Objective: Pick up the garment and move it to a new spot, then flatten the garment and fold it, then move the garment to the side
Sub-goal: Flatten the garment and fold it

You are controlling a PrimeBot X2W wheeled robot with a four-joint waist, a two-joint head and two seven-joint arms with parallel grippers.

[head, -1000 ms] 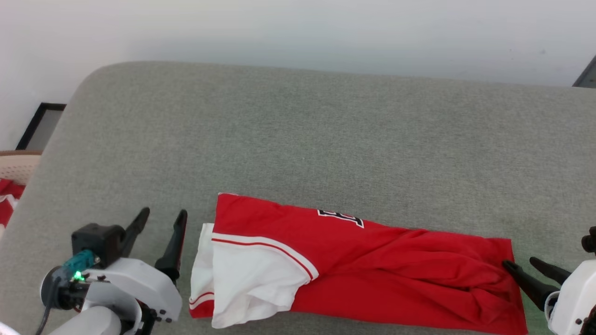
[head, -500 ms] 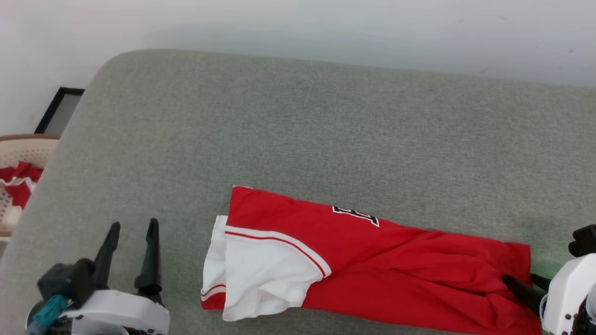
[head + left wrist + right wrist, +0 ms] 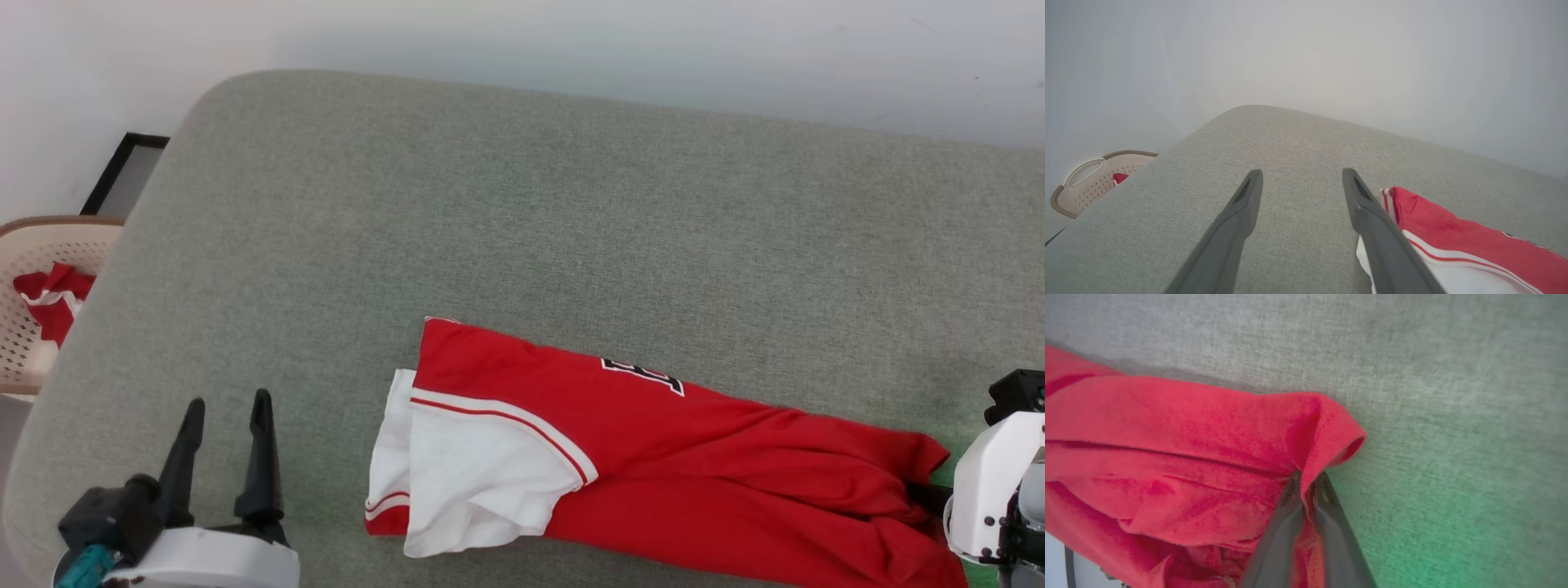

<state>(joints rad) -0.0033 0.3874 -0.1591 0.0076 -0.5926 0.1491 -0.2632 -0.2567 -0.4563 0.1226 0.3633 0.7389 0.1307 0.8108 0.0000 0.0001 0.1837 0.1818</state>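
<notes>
Bench (image 3: 522, 204), grey fabric top: 1
Garment (image 3: 653, 441): 1, along the bench's near edge, already folded lengthwise into a long band; judged mid-fold, with the crosswise fold and the move aside left to do
Basket (image 3: 33, 245), off the left end: 1, holding 1 red-and-white cloth lump (image 3: 49, 294)
Tools: 2; left tool (image 3: 229, 402) spread wide, holding nothing; right tool (image 3: 1306, 484) pinched onto the garment's red end corner

The head camera looks steeply down on the grey woven-fabric cushion (image 3: 522, 229) from well behind both grippers. The left wrist camera skims low along the left gripper (image 3: 1301, 173) toward the white wall (image 3: 1306, 49); both views share the sleeve end of the red-and-white sports jersey (image 3: 1453, 241), right of that gripper. The right wrist camera hangs close over the right gripper (image 3: 1308, 475), sharing the hem at its tips.
</notes>
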